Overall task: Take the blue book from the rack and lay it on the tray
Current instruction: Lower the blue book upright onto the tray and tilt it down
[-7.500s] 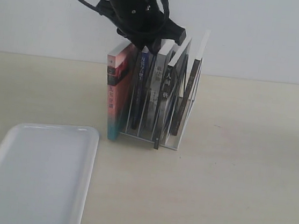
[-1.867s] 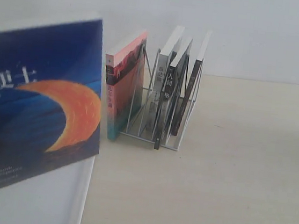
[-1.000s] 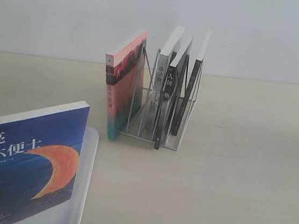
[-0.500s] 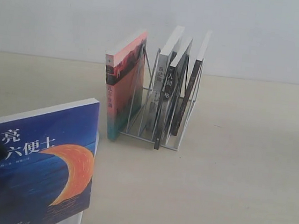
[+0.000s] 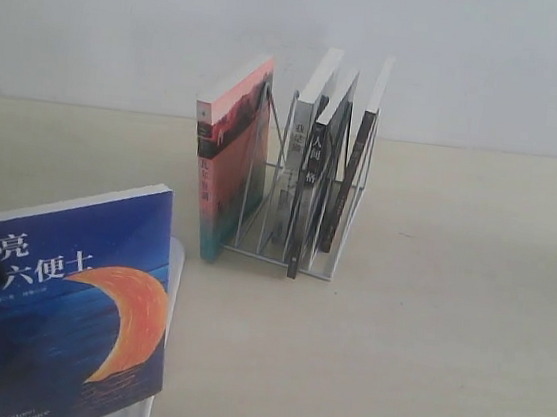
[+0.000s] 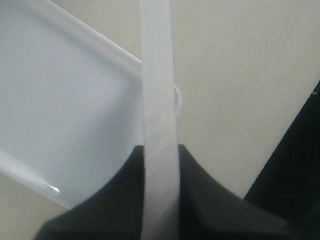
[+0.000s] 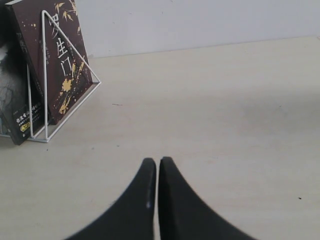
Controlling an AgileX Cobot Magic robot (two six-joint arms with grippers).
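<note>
White title on blue book (image 5: 61, 305): "亮", "六便士". On black-spined book (image 5: 309, 177): "人间", "格". On dark brown book (image 7: 55, 60): "罗生门".

The book (image 5: 66, 305) in my left end effector (image 6: 161, 150) hangs over the tray's (image 6: 65, 100) edge, left of and before the rack (image 5: 261, 181) on the counter (image 5: 447, 318).

Setting: an indoor test bench of the laboratory or demonstration type. Evidence:
- A bare, pale wood-grain table (image 5: 445, 338) runs back to a blank white wall (image 5: 477, 60) on the far side.
- The items on the table look like staged props: a white wire rack (image 5: 324, 271) of paperbacks (image 5: 309, 162) at centre, and a plain white plastic tray (image 6: 60, 100) at near left.
</note>
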